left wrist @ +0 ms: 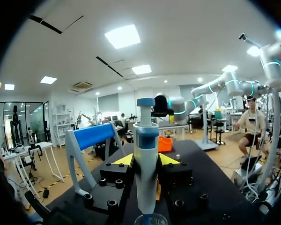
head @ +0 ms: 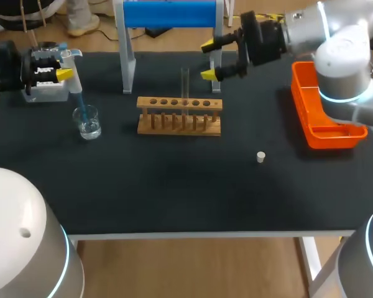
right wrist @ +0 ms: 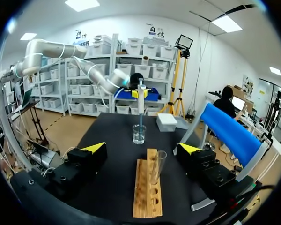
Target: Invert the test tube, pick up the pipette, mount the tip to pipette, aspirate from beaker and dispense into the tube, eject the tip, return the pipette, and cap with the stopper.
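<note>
White stopper lies alone on the black tabletop, nearest the robot and well apart from everything else. Behind it sits the wooden rack, with the clear test tube standing upright in one of its middle holes. Off to the left of the rack is the glass beaker, holding clear liquid. The left claw grips the pipette between its yellow tips, the pipette upright with its blue tip dipping into the beaker. On the right side of the tabletop stands an orange bin. Past the rack, the right claw hangs above the tabletop, spread wide and holding nothing; from its wrist view the tube and rack lie ahead, between the lines of its two fingers. Farthest back stands a white stand with a blue top.
</note>
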Controlling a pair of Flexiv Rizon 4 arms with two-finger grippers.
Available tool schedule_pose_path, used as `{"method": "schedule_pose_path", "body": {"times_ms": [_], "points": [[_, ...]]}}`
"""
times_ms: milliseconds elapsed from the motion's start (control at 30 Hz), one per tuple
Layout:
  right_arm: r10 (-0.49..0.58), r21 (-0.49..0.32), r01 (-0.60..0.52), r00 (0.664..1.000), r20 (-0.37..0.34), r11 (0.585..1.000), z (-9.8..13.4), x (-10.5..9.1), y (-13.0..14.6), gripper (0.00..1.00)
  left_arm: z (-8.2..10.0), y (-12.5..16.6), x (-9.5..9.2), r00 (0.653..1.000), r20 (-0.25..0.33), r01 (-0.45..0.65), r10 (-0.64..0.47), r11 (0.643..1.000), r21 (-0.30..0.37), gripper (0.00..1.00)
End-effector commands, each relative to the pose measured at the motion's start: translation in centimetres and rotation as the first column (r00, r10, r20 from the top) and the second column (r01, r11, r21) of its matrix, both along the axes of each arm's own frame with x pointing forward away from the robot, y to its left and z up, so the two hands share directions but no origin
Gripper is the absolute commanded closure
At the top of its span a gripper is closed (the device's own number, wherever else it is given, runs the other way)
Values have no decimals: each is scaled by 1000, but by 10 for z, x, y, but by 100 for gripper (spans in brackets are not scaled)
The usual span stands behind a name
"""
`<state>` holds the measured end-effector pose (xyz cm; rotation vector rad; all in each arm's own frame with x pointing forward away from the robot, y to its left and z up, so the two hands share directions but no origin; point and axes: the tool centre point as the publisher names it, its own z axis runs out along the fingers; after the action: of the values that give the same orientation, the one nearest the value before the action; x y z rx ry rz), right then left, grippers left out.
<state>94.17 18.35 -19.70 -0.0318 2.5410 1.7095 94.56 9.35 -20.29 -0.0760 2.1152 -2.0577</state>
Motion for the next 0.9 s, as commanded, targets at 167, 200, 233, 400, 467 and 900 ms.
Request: {"method": "schedule_pose_path", "body": {"times_ms": [167,200,233,400,467,900], "points": [[7,-14,-7,1000,-7,1000,-27,15,10,0,1,0,0,1000,0,1,-1,1000,1,100],[13,-19,-13,1000,-6,1000,-30,17,11,0,1,0,0,1000,0,1,-1,1000,1,100],[25,-27,-25,1000,3,999,-32,18,12,0,1,0,0,1000,0,1,-1,1000,1,100],[47,-58,-48,999,-4,997,-44,25,18,0,1,0,0,1000,0,1,-1,1000,1,100],[56,-71,-56,998,-7,996,-49,26,21,0,1,0,0,1000,0,1,-1,1000,1,100],[90,-154,-89,996,2,984,-73,26,38,0,1,0,0,1000,0,1,-1,1000,1,100]]}}
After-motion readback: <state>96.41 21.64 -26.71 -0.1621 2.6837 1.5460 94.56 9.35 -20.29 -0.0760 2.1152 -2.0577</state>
